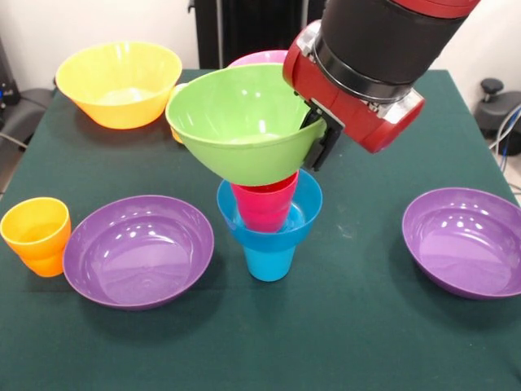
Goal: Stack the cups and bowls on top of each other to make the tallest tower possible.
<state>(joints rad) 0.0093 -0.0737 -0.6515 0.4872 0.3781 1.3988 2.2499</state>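
Note:
The tower stands mid-table: a blue cup (270, 262) at the bottom, a small blue bowl (308, 213) on it, and a red cup (262, 208) inside that bowl. A lime green bowl (236, 122) sits tilted on the red cup's top, its opening leaning toward the camera. My gripper (316, 134) is at the green bowl's right rim, shut on it, with one black finger (327, 145) showing outside the wall. An orange cup (37, 236) stands at the left edge. A sliver of a yellow cup (177, 134) peeks out behind the green bowl.
Two shallow purple bowls lie either side of the tower, one on the left (138, 248) and one on the right (466, 240). A large orange-yellow bowl (118, 81) sits at the back left. A pink bowl (260, 57) is mostly hidden behind the green one.

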